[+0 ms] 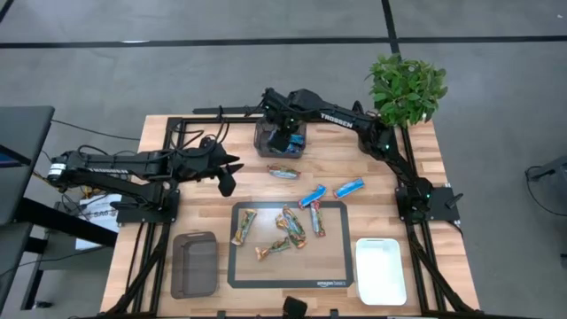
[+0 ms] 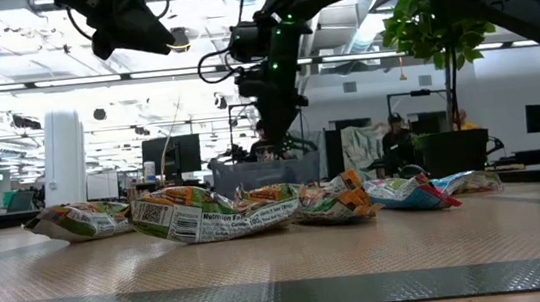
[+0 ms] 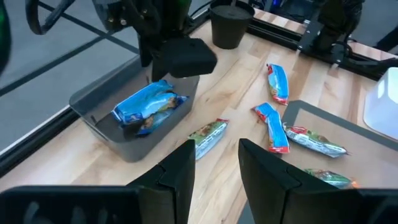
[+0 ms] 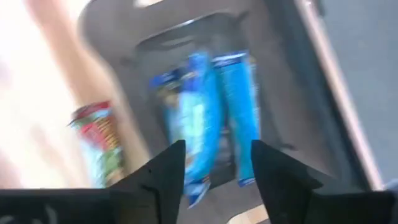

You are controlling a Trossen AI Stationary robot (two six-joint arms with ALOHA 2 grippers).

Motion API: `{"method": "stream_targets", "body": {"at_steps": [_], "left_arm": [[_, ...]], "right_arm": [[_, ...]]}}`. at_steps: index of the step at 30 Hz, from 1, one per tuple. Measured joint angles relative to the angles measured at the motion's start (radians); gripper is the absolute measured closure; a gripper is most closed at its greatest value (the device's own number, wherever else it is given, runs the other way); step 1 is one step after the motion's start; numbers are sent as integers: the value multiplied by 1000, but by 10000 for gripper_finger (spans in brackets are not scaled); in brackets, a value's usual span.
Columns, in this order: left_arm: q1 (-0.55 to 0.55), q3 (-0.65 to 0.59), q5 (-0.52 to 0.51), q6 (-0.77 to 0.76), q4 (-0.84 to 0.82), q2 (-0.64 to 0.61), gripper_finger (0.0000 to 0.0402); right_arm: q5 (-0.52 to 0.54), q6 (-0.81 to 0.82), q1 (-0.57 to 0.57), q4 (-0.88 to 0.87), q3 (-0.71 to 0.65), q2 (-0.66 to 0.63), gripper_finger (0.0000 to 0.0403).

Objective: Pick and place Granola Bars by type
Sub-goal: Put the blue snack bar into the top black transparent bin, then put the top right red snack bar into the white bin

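A dark grey bin (image 1: 281, 152) at the table's far middle holds blue bars (image 3: 148, 104), which also show in the right wrist view (image 4: 214, 118). My right gripper (image 4: 216, 171) hangs open and empty just above this bin (image 1: 282, 137). One bar (image 1: 283, 171) lies on the wood beside the bin. Two blue bars (image 1: 312, 197) (image 1: 349, 187) lie at the mat's far right. Several brown-orange and green bars (image 1: 291, 229) lie on the black-edged mat (image 1: 332, 266). My left gripper (image 1: 227, 180) is open and empty above the table's left part (image 3: 216, 168).
A second dark grey bin (image 1: 195, 264) stands at the near left. A white tray (image 1: 381, 270) stands at the near right. A potted plant (image 1: 406, 89) stands at the far right corner. Wood lies between the mat and the far bin.
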Motion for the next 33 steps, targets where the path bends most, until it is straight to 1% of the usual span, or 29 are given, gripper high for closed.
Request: {"method": "stream_targets", "body": {"at_steps": [3,6,8,13,16,18,20,23,26,30,33], "left_arm": [[0,0,33,-11,2,0,286],[0,1,52,-34,2,0,286],[0,1,58,-41,2,0,286],[0,2,62,-45,5,0,286],[0,2,67,-47,14,0,286],[-1,2,67,-58,16,-1,286],[-1,2,67,-72,19,-1,286],[-1,2,67,-82,18,-1,286],[-1,2,69,-99,20,-1,286],[-1,2,127,-84,86,17,286],[-1,2,178,-54,168,58,286]], "right_arm": [[-129,-51,9,-37,0,-41,211],[-232,-77,22,-96,2,-97,210],[-266,-92,34,-146,1,-135,215],[-340,-94,78,-202,-2,-244,228],[-364,-95,119,-198,-61,-337,234],[-364,-96,147,-171,-143,-415,238],[-363,-87,173,-118,-255,-507,240],[-349,-49,206,-17,-468,-659,244],[-291,18,231,60,-691,-810,248],[-201,122,251,101,-947,-987,248],[-171,161,267,111,-1099,-1083,245]]}}
